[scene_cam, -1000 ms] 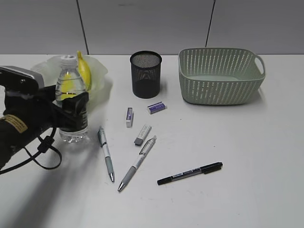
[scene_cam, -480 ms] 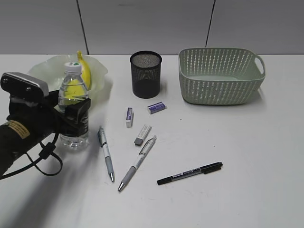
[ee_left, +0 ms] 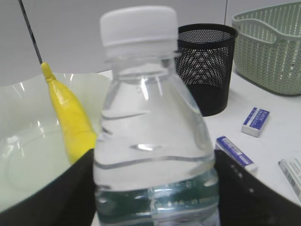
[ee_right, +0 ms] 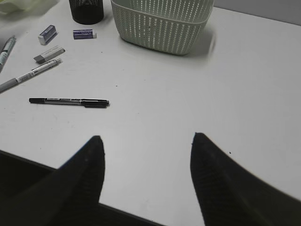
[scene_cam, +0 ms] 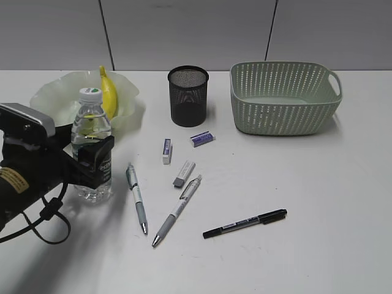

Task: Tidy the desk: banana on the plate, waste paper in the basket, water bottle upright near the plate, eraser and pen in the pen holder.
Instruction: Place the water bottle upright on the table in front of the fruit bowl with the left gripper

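My left gripper is shut on the water bottle at its green label and holds it upright, base at the desk, just in front of the plate. The banana lies in the plate. The pen holder and the basket stand at the back. Three erasers and three pens lie on the desk. No waste paper shows. My right gripper is open and empty over the near right desk.
In the left wrist view the bottle fills the middle, with the banana and plate behind on the left and the pen holder on the right. The desk's front edge shows under my right gripper.
My left gripper has come down and a little toward the front with the bottle upright in it. The bottle now sits lower, in front of the plate. Nothing else moved.
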You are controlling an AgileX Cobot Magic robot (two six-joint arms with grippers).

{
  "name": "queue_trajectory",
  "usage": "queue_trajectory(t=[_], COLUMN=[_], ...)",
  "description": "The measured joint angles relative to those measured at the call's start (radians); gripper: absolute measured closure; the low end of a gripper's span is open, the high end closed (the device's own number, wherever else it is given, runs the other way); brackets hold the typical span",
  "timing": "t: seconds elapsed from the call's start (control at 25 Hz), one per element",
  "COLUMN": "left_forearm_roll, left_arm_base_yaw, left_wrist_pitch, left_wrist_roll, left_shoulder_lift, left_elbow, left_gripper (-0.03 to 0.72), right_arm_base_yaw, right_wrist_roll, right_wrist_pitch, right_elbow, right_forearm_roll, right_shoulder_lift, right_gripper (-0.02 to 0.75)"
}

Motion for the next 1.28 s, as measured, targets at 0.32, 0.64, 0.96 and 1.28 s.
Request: queue_trajectory(t=[0.32,0.64,0.96,1.28], left_forearm_roll=[0.004,0.005,0.008,0.006], left_arm_base_yaw=[0.0,0.0,0.0,0.0], left_wrist_pitch=[-0.023,-0.03,-0.03,0.008], left_wrist_roll=[0.0,-0.029,-0.039,-0.042], left_shoulder_lift=[-0.003,-0.003,-0.006,-0.08], left_elbow=[0.032,0.042,0.054,0.123], left_gripper=[0.182,0.148,0.141,0.139], right_arm_base_yaw=[0.0,0.0,0.0,0.0], right_wrist_roll=[0.0,0.0,0.0,0.0], right_wrist_pitch=[0.0,0.0,0.0,0.0], right_elbow=[0.0,0.0,0.0,0.0], right_forearm_roll=[0.0,0.0,0.0,-0.001], right_shoulder_lift=[0.0,0.0,0.0,0.0], right_gripper=[0.274,0.274,0.274,0.274])
